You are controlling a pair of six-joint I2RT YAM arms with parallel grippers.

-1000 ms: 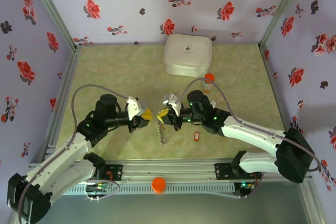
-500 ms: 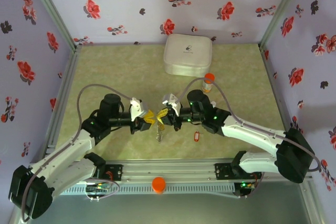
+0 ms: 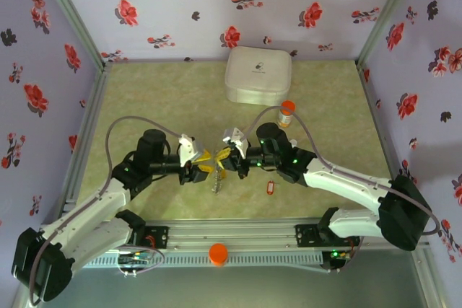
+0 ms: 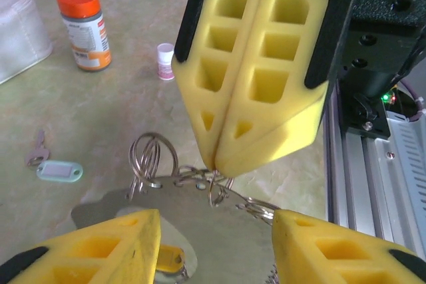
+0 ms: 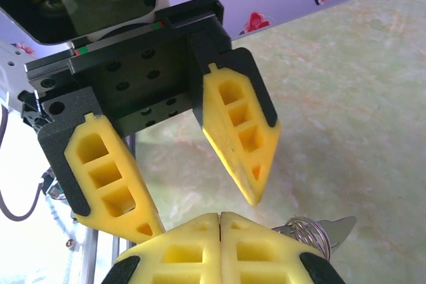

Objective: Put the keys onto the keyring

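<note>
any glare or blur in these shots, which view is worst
Left wrist: its own fingers at the bottom are soft, the bottle fairly crisp, the keyring a dull sheen without hard glare. Right wrist: worst, lower left corner blown out white. Top external: even light, though the parts mid-table are too small to resolve.

My left gripper [image 3: 201,164] has barely moved, staying almost tip to tip with the right gripper, and its yellow jaws have parted from nearly closed to well apart. The keyring [image 3: 217,179] dangling below the right gripper has drifted slightly left.
</note>
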